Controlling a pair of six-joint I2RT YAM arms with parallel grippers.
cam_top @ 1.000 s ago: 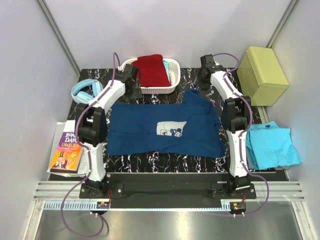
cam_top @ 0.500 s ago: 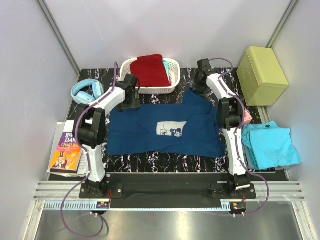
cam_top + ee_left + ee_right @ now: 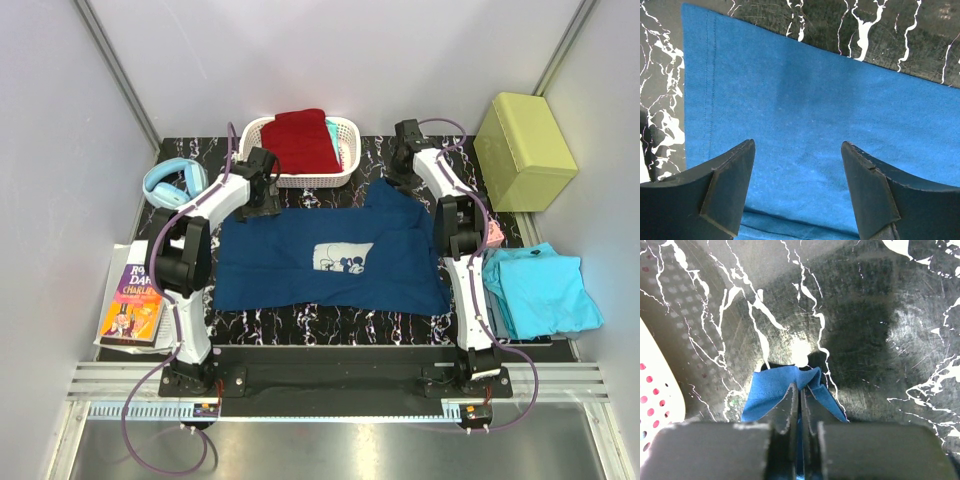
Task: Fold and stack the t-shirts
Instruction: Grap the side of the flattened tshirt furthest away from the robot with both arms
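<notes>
right gripper (image 3: 801, 390) now around navy t-shirt (image 3: 766, 391)

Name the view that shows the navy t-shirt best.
Top external: nearly the whole navy t-shirt lies spread on the table, mouse print up. Left wrist shows only a plain corner beneath the open left gripper; right wrist only a pinched fold in the shut right gripper.

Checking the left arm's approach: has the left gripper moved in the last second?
Yes. The left gripper came toward the arm bases, away from the white basket, over the navy t-shirt's far-left corner.
</notes>
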